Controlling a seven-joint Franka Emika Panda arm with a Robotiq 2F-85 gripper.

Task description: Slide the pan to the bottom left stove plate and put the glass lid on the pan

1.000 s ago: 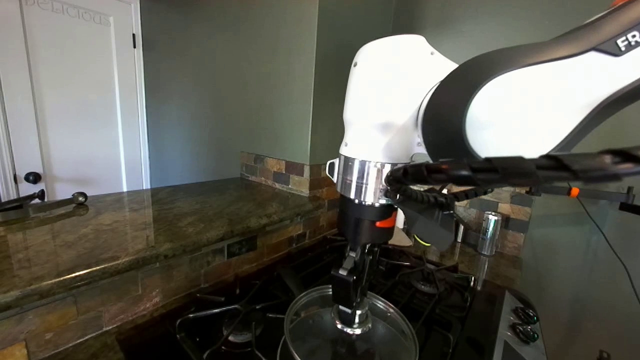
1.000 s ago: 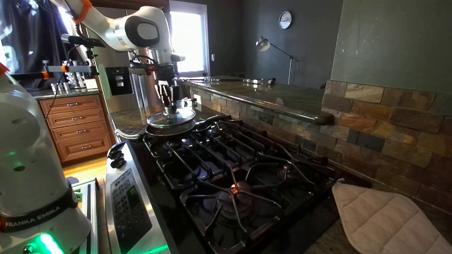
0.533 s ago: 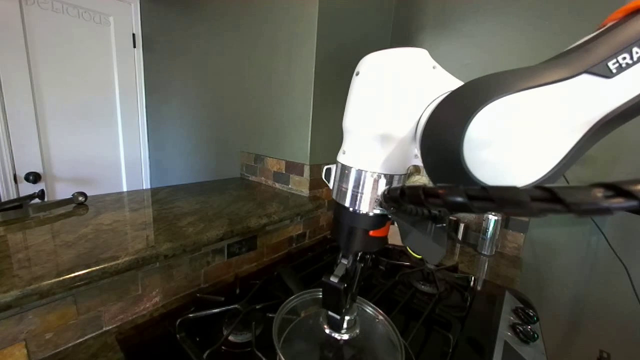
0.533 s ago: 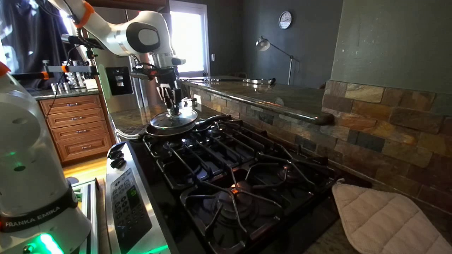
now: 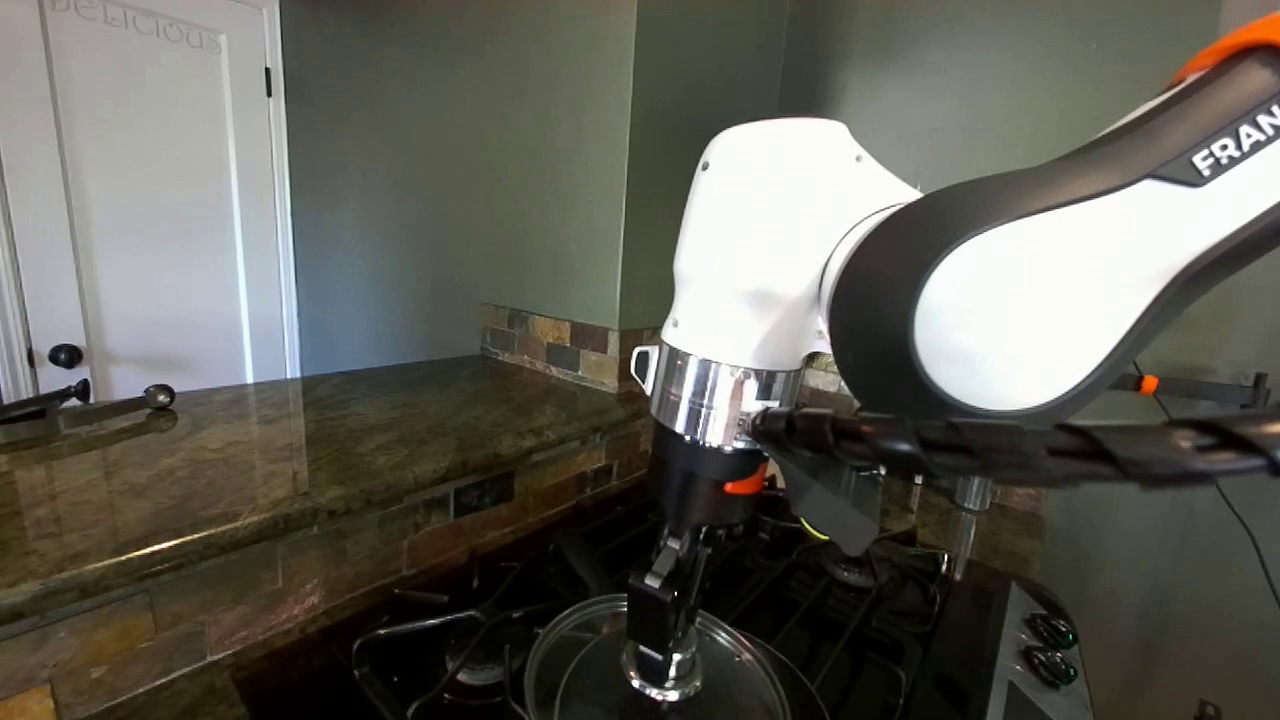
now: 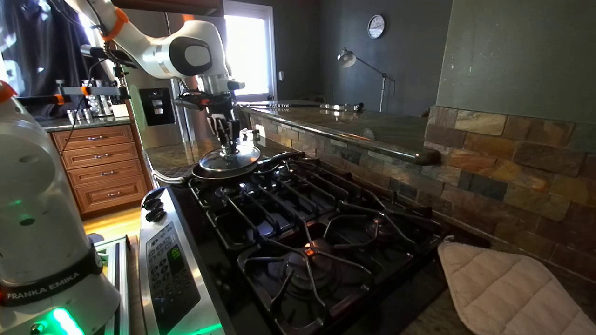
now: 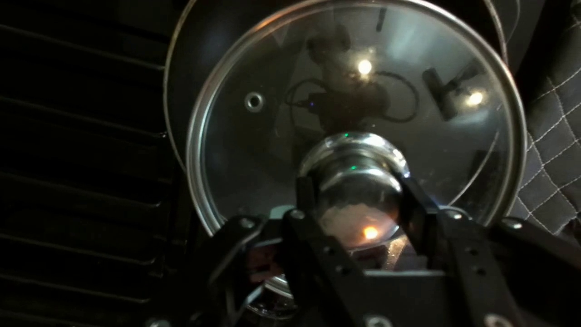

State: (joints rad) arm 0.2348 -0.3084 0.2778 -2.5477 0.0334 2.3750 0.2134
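The gripper (image 7: 356, 184) is holding the glass lid (image 7: 254, 145) by its shiny knob (image 7: 361, 206); a finger (image 7: 305, 193) is pressing on either side, and the jaws are standing only as wide as the knob between them. The pan (image 7: 199, 50) is sitting on the stove (image 6: 216, 274), on the control panel (image 6: 172, 265) side, at the end farthest from the camera in an exterior view. The lid is overlapping the pan off-centre: in the wrist view, a dark strip of pan is showing beyond its upper left edge, and part of the pan's rim is showing through the glass. The views are not settling whether lid and pan are touching. The arm (image 5: 755, 250) is reaching down from above. A dark quilted cloth (image 7: 551, 154) is appearing just past the lid's right edge. A pale pot holder (image 6: 517, 288) is lying beside the stove's opposite end, and a stone counter (image 5: 300, 440) is running along the back.
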